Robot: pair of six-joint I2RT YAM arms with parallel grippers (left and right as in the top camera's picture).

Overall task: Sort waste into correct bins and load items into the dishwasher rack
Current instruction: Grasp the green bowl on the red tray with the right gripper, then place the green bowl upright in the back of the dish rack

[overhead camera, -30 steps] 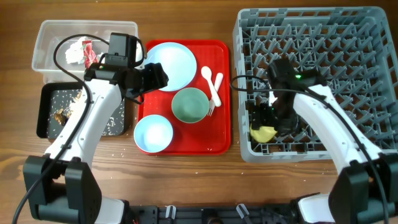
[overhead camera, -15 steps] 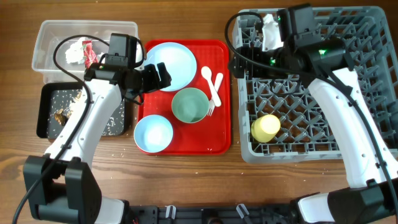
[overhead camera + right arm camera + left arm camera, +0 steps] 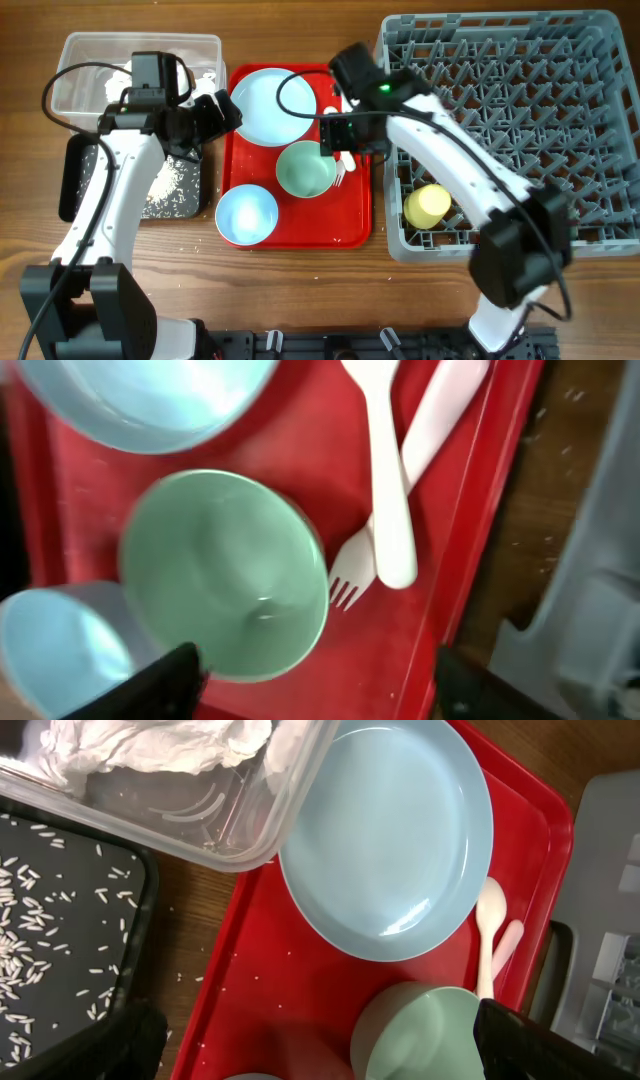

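Observation:
My left gripper [image 3: 215,115] is open and empty, hovering over the gap between the clear tub [image 3: 80,60] and the red tray [image 3: 300,238]. White napkins [image 3: 150,745] lie in the tub. Rice scraps [image 3: 170,180] lie in the black tray [image 3: 70,190]. My right gripper [image 3: 345,135] is open and empty above the white spoon [image 3: 385,470] and fork [image 3: 348,585], next to the pale green bowl [image 3: 305,168]. The light blue plate [image 3: 272,105] and light blue bowl [image 3: 246,213] also sit on the red tray. The yellow cup [image 3: 428,205] lies in the grey rack [image 3: 520,90].
A few rice grains are scattered on the wooden table [image 3: 180,240] in front of the black tray and on the red tray. The rack's left wall [image 3: 385,150] stands right beside the red tray.
My right arm has swung left out of the rack to above the spoon and fork, leaving the yellow cup in the rack. My left arm has shifted left toward the tub.

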